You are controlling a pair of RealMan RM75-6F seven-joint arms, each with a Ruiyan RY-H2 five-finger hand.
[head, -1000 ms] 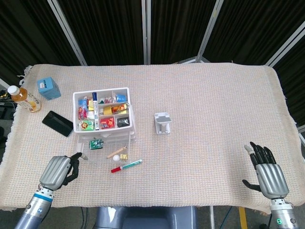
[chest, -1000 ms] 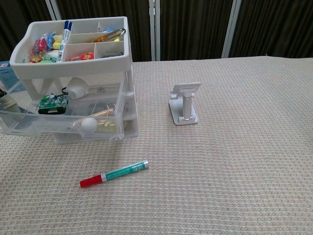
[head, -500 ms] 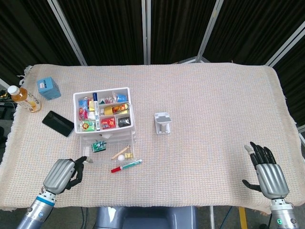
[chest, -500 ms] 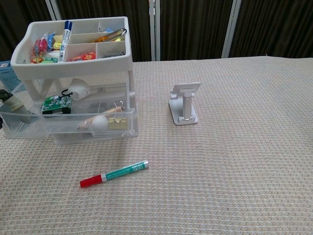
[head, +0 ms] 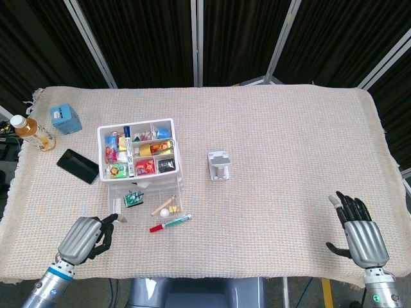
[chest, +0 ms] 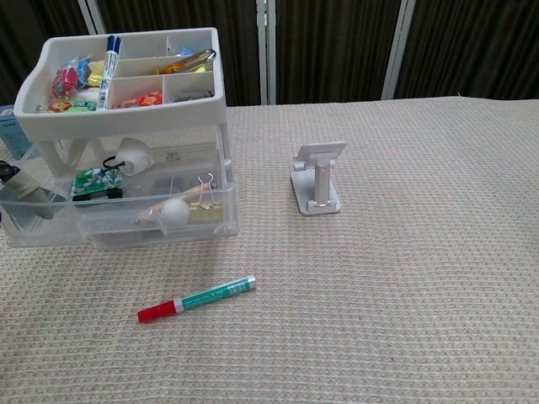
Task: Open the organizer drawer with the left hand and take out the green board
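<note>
Left hand (head: 83,237) hooks a finger inside the near-left corner of the pulled-out clear drawer (chest: 118,220) holding the green board (head: 133,199); right hand (head: 361,232) rests spread, holding nothing

In the chest view the left hand (chest: 10,181) is cut off by the left edge and blurred behind the clear drawer (chest: 118,220) wall, the right hand is out of frame, and the green board (chest: 94,183) is clearly visible.

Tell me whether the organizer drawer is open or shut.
Open: the clear drawer juts out from under the organizer's top tray, exposing the green board inside.
</note>
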